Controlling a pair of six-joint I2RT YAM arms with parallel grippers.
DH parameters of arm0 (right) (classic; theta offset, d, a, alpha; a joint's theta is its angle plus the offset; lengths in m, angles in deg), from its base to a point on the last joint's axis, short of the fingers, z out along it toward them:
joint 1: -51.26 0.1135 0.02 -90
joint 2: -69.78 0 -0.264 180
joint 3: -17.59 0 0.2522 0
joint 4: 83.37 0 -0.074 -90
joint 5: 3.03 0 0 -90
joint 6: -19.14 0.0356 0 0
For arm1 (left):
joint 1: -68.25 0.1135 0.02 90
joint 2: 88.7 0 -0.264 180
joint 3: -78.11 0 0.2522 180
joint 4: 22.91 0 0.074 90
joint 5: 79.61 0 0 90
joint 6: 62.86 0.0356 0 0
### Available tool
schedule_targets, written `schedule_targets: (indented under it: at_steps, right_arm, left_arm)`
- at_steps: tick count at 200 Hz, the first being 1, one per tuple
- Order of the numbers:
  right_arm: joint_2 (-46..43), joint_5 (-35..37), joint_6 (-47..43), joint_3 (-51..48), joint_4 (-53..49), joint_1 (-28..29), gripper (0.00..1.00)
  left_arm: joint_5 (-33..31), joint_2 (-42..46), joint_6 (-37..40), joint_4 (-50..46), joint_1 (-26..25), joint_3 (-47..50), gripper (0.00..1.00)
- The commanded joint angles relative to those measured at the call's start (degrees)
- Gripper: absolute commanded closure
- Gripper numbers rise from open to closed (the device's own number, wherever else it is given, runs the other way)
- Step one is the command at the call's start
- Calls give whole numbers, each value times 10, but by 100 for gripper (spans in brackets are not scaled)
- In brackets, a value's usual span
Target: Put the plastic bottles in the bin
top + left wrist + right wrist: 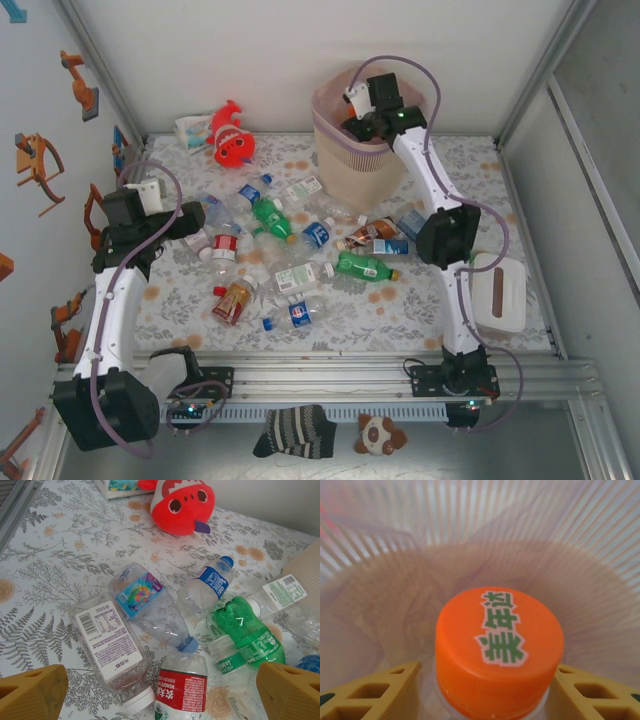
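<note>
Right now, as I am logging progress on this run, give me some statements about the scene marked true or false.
The right gripper holds an orange-capped bottle over the bin. True.
The left gripper is shut on a green bottle. False: it is open above the bottles.
The red fish plush lies in the bin. False: it lies on the table, left of the bin.
Many bottles lie on the table. True.
</note>
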Motion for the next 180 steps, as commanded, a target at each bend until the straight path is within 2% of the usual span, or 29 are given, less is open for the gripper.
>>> schedule_targets:
  at_steps: [1,50,104,121,180]
  right_arm:
    - [17,-13,-15,9,-23,-4,50]
    - [26,-28,-14,9,-34,-4,46]
    - [-23,-29,-1,13,-27,-4,33]
    - [-45,-33,2,12,-25,-4,30]
    - [-128,-32,16,10,-16,-4,29]
  left_arm:
    - [5,3,-1,6,-2,3,4]
    - [2,9,0,3,-4,3,4]
    - [4,5,1,2,-16,2,4]
    - [-13,13,9,-6,-24,0,4]
    - [-34,16,19,-13,-57,-1,4]
